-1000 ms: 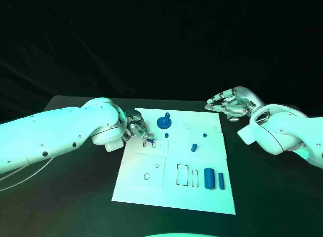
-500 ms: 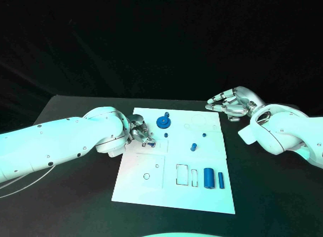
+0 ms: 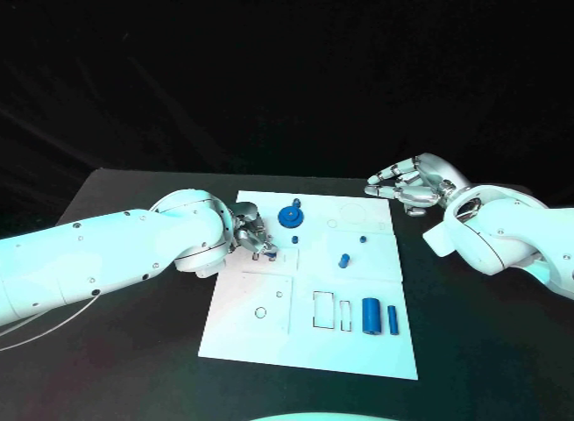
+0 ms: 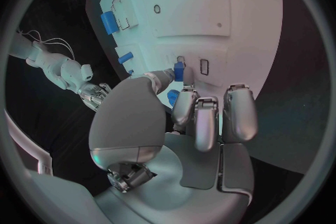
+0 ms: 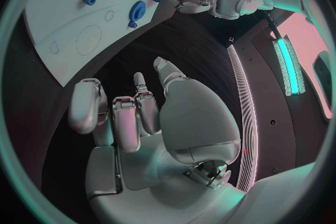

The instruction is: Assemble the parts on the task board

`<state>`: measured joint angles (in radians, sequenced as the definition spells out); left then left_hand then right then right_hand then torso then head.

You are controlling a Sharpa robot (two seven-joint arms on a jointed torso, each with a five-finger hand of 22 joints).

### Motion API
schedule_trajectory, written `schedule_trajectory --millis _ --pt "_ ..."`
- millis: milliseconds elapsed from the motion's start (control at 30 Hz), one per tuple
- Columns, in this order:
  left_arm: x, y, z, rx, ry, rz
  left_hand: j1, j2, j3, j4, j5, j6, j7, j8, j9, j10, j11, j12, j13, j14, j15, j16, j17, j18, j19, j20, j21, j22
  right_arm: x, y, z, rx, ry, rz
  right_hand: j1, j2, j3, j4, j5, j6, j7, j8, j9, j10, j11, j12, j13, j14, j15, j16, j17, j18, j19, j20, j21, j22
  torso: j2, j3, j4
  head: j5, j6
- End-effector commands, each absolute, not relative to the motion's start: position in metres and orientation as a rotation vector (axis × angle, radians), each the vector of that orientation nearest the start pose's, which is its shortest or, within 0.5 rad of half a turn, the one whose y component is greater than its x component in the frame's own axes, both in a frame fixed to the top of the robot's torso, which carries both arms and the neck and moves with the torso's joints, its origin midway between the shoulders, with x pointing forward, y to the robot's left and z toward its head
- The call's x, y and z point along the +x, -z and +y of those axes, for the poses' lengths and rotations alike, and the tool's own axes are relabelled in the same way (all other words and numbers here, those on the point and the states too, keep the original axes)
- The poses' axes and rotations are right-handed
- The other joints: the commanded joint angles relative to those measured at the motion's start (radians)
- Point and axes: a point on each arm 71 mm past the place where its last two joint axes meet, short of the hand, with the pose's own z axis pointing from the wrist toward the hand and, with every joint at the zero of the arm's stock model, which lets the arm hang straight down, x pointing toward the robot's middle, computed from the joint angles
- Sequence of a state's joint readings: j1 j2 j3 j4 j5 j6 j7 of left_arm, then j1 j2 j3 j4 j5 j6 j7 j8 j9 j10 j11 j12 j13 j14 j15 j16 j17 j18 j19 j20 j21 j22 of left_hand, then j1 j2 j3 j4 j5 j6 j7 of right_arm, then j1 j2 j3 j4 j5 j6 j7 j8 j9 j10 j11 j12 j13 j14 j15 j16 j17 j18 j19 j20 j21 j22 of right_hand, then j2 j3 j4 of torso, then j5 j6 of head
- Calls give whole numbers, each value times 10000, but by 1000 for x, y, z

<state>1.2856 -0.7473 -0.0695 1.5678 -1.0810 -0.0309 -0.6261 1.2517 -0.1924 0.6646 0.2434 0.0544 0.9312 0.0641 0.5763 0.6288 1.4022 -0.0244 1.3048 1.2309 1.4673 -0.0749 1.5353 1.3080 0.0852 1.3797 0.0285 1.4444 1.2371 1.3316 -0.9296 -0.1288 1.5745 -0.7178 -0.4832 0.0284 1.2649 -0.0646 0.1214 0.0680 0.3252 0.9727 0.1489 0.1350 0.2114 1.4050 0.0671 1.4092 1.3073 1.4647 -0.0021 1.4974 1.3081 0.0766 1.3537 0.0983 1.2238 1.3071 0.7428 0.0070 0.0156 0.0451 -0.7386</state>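
— Where's the left hand point(image 3: 252, 235) at?

— Down on the board's point(image 3: 268, 324) left edge, toward the far end. From the wrist side I can see a small blue peg point(image 4: 178, 71) pinched between its thumb and a fingertip, standing right at a little slot in the board. So it's clamped on that peg.

— And the right hand point(image 3: 411, 184)?

— Off the board, over the black counter point(image 3: 489, 333) just past the board's far right corner. Fingers curled in toward the palm, nothing in them as far as I can see.

— What's lying on the board?

— A blue gear point(image 3: 291, 217) near the far end, just beside the left hand, with a small blue piece point(image 3: 295, 239) next to it on the near side. A tiny blue bit point(image 3: 363, 238) and a short stub point(image 3: 345, 260) sit further right, about the middle. Toward the near end there are two blue blocks side by side, the wider block point(image 3: 372, 317) and a slim bar point(image 3: 394, 319), just right of some outlined rectangular pockets.

— Are the hands close to each other?

— No, well apart, one at each side of the board's far end.
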Motion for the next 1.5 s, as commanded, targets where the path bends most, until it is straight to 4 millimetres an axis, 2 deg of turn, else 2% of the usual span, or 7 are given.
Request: schedule_trajectory --millis 33,633,1233,1500 --pt "482 188 163 -1887 4106 21770 48 51 1704 -1661 30 216 -153 62 16 80 -15 -5 1 864 -55 -20 2042 -160 60 -8 59 13 490 148 -240 5101 -9455 15918 -4 56 -51 -7 30 -77 -10 68 -14 -61 -22 -56 720 719 -62 -64 1327 122 -53 9 -48 -2 3 2 0 -15 -6" --pt "479 192 161 -1236 3834 22387 -42 -58 1752 -1728 26 240 -182 123 71 89 -40 -58 -81 866 -69 -20 2045 -162 69 -18 67 26 490 149 -240 5090 -9457 15940 -4 56 -51 -7 30 -77 -10 68 -14 -61 -22 -56 720 719 -62 -64 1327 122 -53 9 -48 -2 -1 6 1 -11 -82" --pt "478 193 160 -1008 3763 22570 -71 -94 1769 -1759 26 250 -194 150 95 92 -51 -85 -120 866 -75 -21 2044 -166 78 -22 73 43 490 149 -240 5084 -9469 15953 -4 56 -51 -7 30 -77 -10 68 -14 -61 -22 -56 720 719 -62 -64 1327 122 -53 9 -48 -2 -1 6 -3 -18 -94" --pt "478 193 157 -953 3779 22658 -310 25 1859 -1712 28 272 -233 226 165 109 -81 -136 -202 868 -99 -20 2048 -170 95 -39 83 69 489 149 -239 5050 -9465 15970 -4 56 -51 -7 30 -77 -10 68 -14 -61 -22 -56 720 719 -62 -64 1327 122 -53 9 -48 -2 0 5 -4 -28 -102"
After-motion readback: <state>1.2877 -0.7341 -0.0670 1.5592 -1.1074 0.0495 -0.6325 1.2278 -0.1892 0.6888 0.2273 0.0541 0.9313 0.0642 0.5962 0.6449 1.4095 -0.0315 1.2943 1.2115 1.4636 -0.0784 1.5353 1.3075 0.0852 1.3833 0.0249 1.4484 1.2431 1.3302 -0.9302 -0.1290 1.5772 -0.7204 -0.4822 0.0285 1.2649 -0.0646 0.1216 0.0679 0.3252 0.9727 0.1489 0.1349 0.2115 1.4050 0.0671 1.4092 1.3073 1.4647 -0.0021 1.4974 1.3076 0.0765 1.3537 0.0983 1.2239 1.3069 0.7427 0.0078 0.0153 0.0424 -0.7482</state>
